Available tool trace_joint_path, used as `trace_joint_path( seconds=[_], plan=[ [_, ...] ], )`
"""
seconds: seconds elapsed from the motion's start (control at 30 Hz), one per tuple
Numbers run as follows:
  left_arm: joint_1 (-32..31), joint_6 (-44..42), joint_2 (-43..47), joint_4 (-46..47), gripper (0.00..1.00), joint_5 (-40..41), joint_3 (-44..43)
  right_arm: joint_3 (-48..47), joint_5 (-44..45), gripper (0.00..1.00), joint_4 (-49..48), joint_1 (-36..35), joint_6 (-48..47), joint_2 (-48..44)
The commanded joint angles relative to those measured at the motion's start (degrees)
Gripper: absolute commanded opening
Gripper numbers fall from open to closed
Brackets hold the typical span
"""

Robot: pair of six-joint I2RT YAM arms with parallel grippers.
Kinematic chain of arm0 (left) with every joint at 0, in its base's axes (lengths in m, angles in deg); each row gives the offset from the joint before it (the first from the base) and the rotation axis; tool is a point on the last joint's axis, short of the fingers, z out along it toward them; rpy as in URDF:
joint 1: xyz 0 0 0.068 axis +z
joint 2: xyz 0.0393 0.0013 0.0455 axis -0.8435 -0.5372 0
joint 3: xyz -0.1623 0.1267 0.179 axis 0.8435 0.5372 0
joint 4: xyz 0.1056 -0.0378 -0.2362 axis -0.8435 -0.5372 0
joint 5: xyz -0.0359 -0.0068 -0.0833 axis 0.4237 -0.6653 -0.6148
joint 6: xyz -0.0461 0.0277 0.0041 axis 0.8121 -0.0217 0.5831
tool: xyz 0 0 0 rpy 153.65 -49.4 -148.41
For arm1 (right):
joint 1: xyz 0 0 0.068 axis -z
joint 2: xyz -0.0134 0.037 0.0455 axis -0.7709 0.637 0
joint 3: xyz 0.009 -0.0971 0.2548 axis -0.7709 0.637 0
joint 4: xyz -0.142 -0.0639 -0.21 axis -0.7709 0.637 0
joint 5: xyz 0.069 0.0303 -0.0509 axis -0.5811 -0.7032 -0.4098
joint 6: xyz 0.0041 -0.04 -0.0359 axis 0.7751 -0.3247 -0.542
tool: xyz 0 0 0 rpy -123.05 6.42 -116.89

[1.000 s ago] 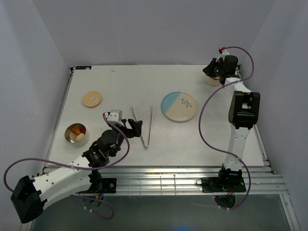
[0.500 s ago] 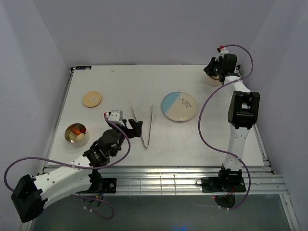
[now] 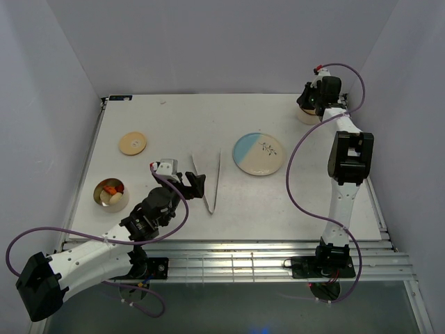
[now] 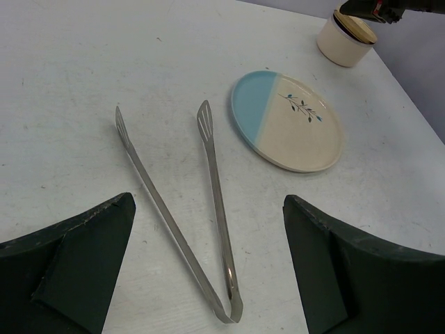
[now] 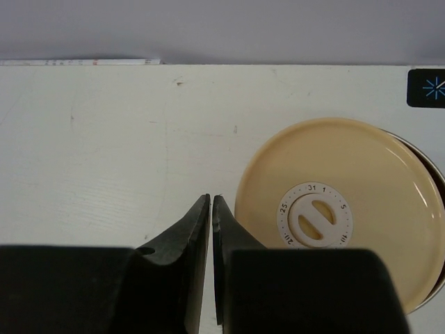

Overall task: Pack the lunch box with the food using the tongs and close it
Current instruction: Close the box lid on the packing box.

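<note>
**Silver tongs on the table, left claw wide open, right claw shut**

Cream-sided and metal-rimmed, the open round lunch box [image 3: 115,202] sits at the near left of the white table [image 3: 292,202]. The food [image 3: 110,189] is inside it: an orange-red piece and pale lumps show from above, and the rest is too small to make out. Farther back on the left, well apart from the box, the loose tan lid [image 3: 132,143] lies flat.

To the right of the box, the left gripper [image 3: 195,184] is well above the table with its jaws spread as wide as they go and nothing between them. In the left wrist view its two dark fingers [image 4: 76,268] frame the tongs [image 4: 217,209] without touching them.

The tongs lie flat in a V. Their joined end is nearest the arm bases and their two slotted tips point toward the far side. They rest between the left gripper and the blue-and-cream plate [image 3: 258,154], which has a small sprig painted on it and sits right of centre.

At the far right corner, the right gripper [image 5: 211,209] has its jaws pressed together and grips nothing. Its tips sit just beside the edge of a tan dial-topped lid [image 5: 334,174], which closes a second cream container [image 4: 341,47]. The tips do not touch the table.
</note>
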Motion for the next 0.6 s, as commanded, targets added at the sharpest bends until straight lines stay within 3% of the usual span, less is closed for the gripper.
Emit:
trace_joint_path(
  seconds=[0.0,0.57],
  plan=[
    [-0.12,-0.57,0.36,0.2,0.98,0.72,-1.51,-2.02,0.9,0.1,0.77,0.13,-0.7,1.9],
    [-0.12,-0.49,1.42,0.02,0.98,0.72,-1.15,-2.9,1.35,0.09,1.47,0.05,-0.17,0.06]
  ],
)
